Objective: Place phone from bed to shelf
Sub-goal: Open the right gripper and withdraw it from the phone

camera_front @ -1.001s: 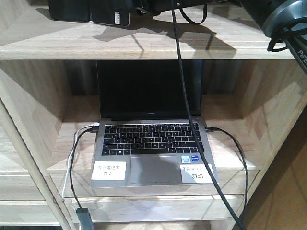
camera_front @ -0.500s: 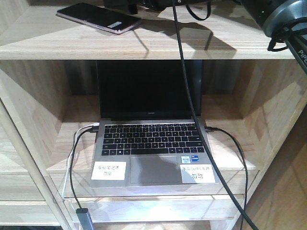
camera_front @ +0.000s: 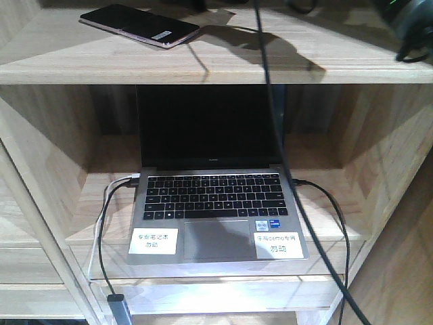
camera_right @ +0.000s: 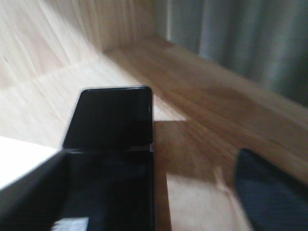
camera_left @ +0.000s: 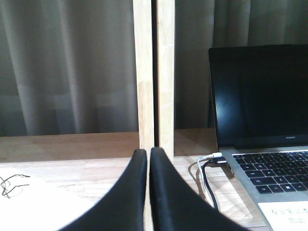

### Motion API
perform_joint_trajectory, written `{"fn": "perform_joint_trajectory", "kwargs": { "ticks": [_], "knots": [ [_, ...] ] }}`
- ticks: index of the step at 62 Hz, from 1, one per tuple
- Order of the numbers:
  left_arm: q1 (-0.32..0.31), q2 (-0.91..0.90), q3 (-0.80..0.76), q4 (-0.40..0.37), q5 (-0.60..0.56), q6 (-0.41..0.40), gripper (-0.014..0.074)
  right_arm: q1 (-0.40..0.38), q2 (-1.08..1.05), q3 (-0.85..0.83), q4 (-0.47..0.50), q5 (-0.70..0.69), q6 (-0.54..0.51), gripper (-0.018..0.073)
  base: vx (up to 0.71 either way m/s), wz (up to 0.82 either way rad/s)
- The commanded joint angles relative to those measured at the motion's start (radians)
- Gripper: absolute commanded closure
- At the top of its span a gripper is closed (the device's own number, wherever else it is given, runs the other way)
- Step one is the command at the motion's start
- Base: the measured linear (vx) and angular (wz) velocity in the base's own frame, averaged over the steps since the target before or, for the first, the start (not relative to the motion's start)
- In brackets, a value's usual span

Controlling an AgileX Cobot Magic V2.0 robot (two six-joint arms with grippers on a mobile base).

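The phone (camera_front: 139, 26), a glossy black slab with a white sticker and a pinkish edge, lies flat on the top board of the pale-wood shelf (camera_front: 203, 64), towards the left. The right wrist view shows the phone (camera_right: 113, 134) resting on the board (camera_right: 216, 96), under and between the fingers of my right gripper (camera_right: 149, 159). That gripper is open, its fingers apart from the phone. My left gripper (camera_left: 147, 153) is shut with nothing in it, in front of a shelf upright (camera_left: 166, 72). The bed is out of view.
An open grey laptop (camera_front: 216, 203) with white labels fills the compartment below, with cables plugged in at both sides. A black cable (camera_front: 270, 101) hangs down in front of it from the right arm (camera_front: 406, 20). White paper (camera_left: 29, 202) lies left of the upright.
One second ago the right gripper was over the phone at the top edge. It let go, and the phone now lies free while the arm has pulled up and to the right.
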Motion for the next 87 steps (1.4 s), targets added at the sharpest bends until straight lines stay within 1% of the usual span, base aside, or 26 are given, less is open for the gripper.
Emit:
{"fn": "perform_joint_trajectory", "kwargs": {
  "ticks": [1, 5, 9, 16, 24, 36, 42, 48, 55, 63, 68, 75, 87],
  "knots": [
    [-0.002, -0.004, -0.025, -0.009, -0.077, -0.003, 0.0596, -0.004, -0.084, -0.03, -0.046, -0.028, 0.082, 0.014, 0.0, 0.0],
    [-0.002, -0.004, -0.025, -0.009, -0.077, -0.003, 0.0596, -0.004, -0.1, -0.03, -0.086, -0.023, 0.148, 0.0249, 0.0, 0.0],
    [-0.002, -0.004, -0.025, -0.009, -0.077, -0.003, 0.0596, -0.004, -0.116, -0.03, -0.127, -0.023, 0.186, 0.0383, 0.0, 0.0],
    [-0.002, -0.004, -0.025, -0.009, -0.077, -0.003, 0.0596, -0.004, -0.139, -0.03, -0.17, -0.01, 0.23, 0.0575, 0.0, 0.0],
    [-0.002, -0.004, -0.025, -0.009, -0.077, -0.003, 0.0596, -0.004, -0.154, -0.028, -0.219, 0.004, 0.258, 0.0564, 0.0, 0.0],
    [-0.002, -0.004, -0.025, -0.009, -0.077, -0.003, 0.0596, -0.004, -0.18, -0.026, -0.242, -0.006, 0.251, 0.0563, 0.0, 0.0],
    [-0.002, -0.004, -0.025, -0.009, -0.077, -0.003, 0.0596, -0.004, -0.192, -0.026, -0.289, -0.019, 0.251, 0.0563, 0.0, 0.0],
    [-0.002, -0.004, -0.025, -0.009, -0.077, -0.003, 0.0596, -0.004, -0.2, -0.026, -0.314, -0.021, 0.253, 0.0563, 0.0, 0.0],
    [-0.002, -0.004, -0.025, -0.009, -0.077, -0.003, 0.0596, -0.004, -0.21, -0.026, -0.314, -0.044, 0.244, 0.0563, 0.0, 0.0],
    [-0.002, -0.004, -0.025, -0.009, -0.077, -0.003, 0.0596, -0.001, -0.22, -0.026, -0.305, -0.097, 0.2, 0.0563, 0.0, 0.0],
    [-0.002, -0.004, -0.025, -0.009, -0.077, -0.003, 0.0596, -0.001, -0.224, -0.026, -0.299, -0.091, 0.178, 0.0563, 0.0, 0.0],
    [-0.002, -0.004, -0.025, -0.009, -0.077, -0.003, 0.0596, -0.001, -0.225, -0.026, -0.265, -0.089, 0.148, 0.0563, 0.0, 0.0],
    [-0.002, -0.004, -0.025, -0.009, -0.077, -0.003, 0.0596, -0.001, -0.225, -0.026, -0.252, -0.146, 0.129, 0.0563, 0.0, 0.0]
  ]
}}
